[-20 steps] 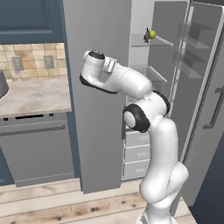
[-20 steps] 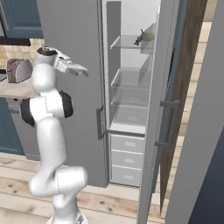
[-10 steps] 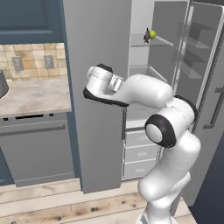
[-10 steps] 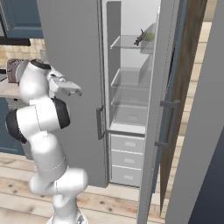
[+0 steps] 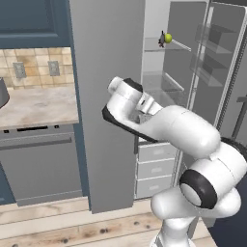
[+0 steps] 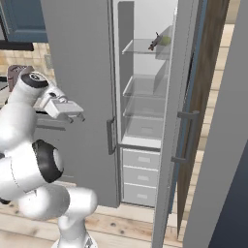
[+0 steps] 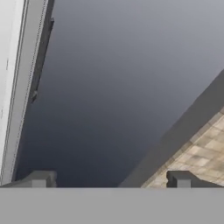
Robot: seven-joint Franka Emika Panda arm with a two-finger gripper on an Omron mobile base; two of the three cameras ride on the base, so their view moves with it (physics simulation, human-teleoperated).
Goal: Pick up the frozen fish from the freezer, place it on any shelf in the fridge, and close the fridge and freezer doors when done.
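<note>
Not much done yet: the tiny dark grey fish (image 6: 154, 41) sits on a thin glass shelf (image 6: 140, 48) at upper centre of the right base view, beside a yellow-green ball (image 6: 165, 40), and only the right tall grey door is open. The two-finger gripper (image 6: 76, 116), mid-left, is wide open and empty. Since a second ago the arm has folded lower.

Light was even and flat, rendered without glare; shadows were soft, and the hand view looked slightly blurred.
</note>
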